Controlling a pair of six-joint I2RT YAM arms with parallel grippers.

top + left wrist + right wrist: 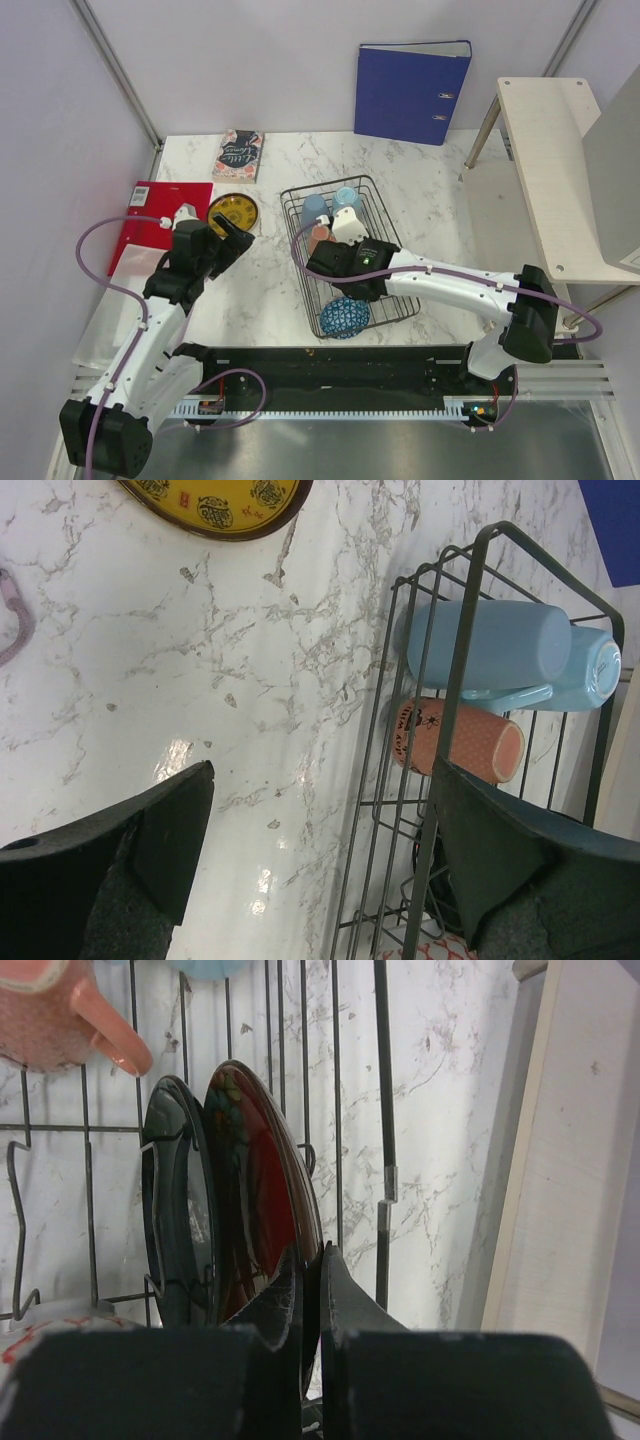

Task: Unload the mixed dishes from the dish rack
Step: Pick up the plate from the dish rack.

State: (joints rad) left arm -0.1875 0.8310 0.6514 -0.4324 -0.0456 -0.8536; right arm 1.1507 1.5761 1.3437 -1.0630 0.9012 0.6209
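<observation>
Unloading looks barely begun: only the yellow plate (pixel 232 212) lies outside the rack (pixel 330 183), right gripper (pixel 312 1290) pinching a dark dish (pixel 255 1190), left gripper (pixel 322 810) open.

Dish rack (pixel 386 226) with blue mugs (pixel 346 197), salmon cup (pixel 318 238), blue bowl (pixel 345 317)
</observation>
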